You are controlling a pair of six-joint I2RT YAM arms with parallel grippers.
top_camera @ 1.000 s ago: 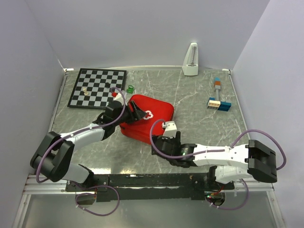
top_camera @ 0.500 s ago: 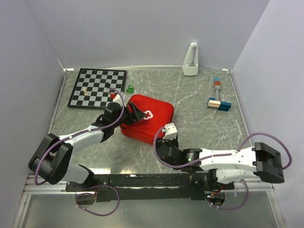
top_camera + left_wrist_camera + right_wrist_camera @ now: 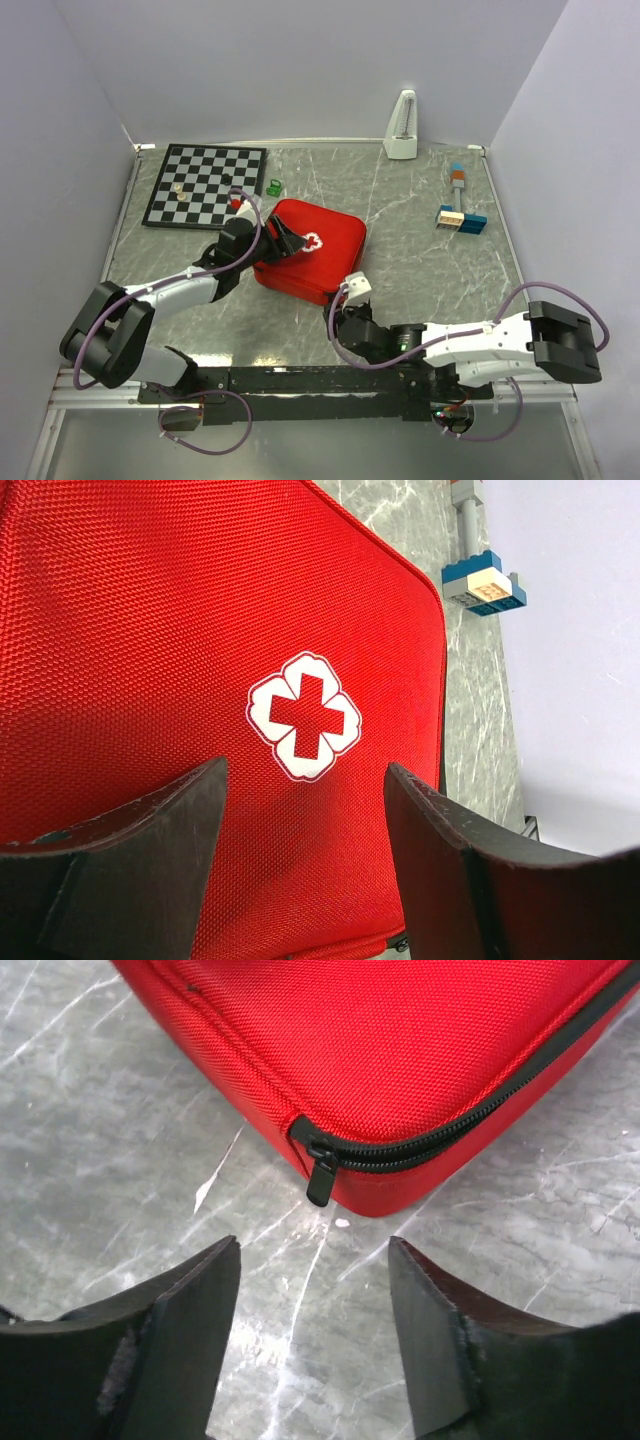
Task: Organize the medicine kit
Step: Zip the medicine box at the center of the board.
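Right tool (image 3: 312,1335), fingers spread apart and empty, faces the near corner of the medicine kit (image 3: 308,251), where I see the black zipper pull (image 3: 319,1174) hanging at the end of the closed zipper, centred between my two fingers but not yet touched. Over the last second I have barely moved this arm, so the tool still sits at the near right corner of the kit. Left tool (image 3: 300,870), also spread and holding nothing, hovers over the lid with the white cross (image 3: 304,716) framed between its fingers; it has barely moved. The kit lies shut on the counter (image 3: 420,260) at mid-left, just right of the chessboard (image 3: 205,185) and well apart from the coloured blocks (image 3: 460,218) and the metronome (image 3: 402,127). My reading: the right tool is lined up on the pull, so unzipping is the step in hand, with the left tool placed to steady the lid. Organizing proper has not begun.
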